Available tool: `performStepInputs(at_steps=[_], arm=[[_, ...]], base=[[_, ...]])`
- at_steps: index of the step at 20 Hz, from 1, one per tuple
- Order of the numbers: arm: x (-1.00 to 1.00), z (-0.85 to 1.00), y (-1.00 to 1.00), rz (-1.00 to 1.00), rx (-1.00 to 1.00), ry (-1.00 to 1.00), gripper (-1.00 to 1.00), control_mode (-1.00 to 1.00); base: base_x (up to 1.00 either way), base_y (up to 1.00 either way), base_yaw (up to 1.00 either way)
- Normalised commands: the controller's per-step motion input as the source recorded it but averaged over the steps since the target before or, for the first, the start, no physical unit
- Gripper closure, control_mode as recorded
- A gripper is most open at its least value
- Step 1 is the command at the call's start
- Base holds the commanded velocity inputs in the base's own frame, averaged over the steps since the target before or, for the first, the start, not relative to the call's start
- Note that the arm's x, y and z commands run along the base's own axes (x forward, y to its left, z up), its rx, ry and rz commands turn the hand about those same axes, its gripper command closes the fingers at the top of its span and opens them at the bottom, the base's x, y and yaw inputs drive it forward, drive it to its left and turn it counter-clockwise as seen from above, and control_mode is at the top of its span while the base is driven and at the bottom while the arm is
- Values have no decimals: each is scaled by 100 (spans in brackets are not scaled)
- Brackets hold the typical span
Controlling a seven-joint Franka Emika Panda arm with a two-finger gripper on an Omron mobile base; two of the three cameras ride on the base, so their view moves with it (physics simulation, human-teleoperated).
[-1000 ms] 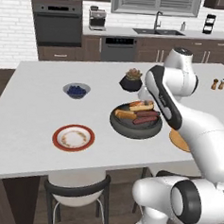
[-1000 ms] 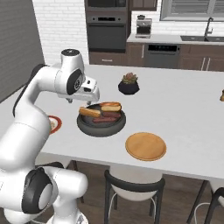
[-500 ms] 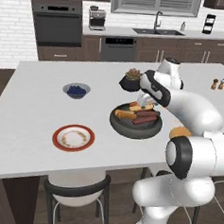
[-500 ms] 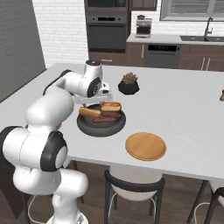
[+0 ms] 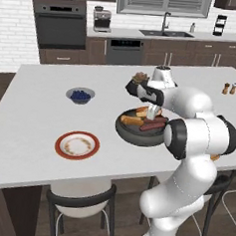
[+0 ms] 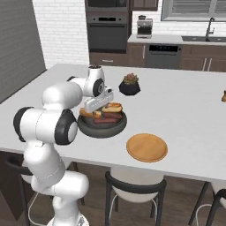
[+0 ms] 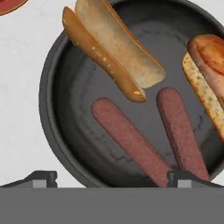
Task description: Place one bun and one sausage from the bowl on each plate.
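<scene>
**Nothing plated yet — gripper poised over the bowl**

The bowl point(image 7: 57, 87) sits mid-counter, between the two plates, and holds its full load: two buns and two sausages. In the hand view, one split bun point(image 7: 113, 52) lies across the upper middle, a second bun point(image 7: 208, 74) runs along the right wall, and two sausages lie side by side below — the left sausage point(image 7: 131, 140) and the right sausage point(image 7: 179, 131), near each other but apart.

The red-rimmed plate point(image 5: 77, 145) lies well to the bowl's left in the left base view, with no food on it. The orange-tan plate point(image 6: 147, 147) lies near the bowl on the other side, also bare.

The gripper point(image 5: 152, 112) hangs just over the bowl, fingers pointing down. In the hand view its tips stand wide apart, the left fingertip point(image 7: 41, 177) over the counter outside the bowl's rim and the other above the right sausage's lower end; nothing is held.

Judgement: none of the four placements is done. The first pick is still to come, likely a sausage.
</scene>
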Motion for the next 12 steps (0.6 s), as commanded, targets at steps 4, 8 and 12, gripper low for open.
performStepInputs(at_steps=[4,8,12], arm=[[-16,-59,-2,14,1,0,-100,-100],[34,-47,-2,2,2,-10,-100,-100],[43,-28,0,0,0,-11,-100,-100]], base=[[0,0,0],[0,0,0],[0,0,0]])
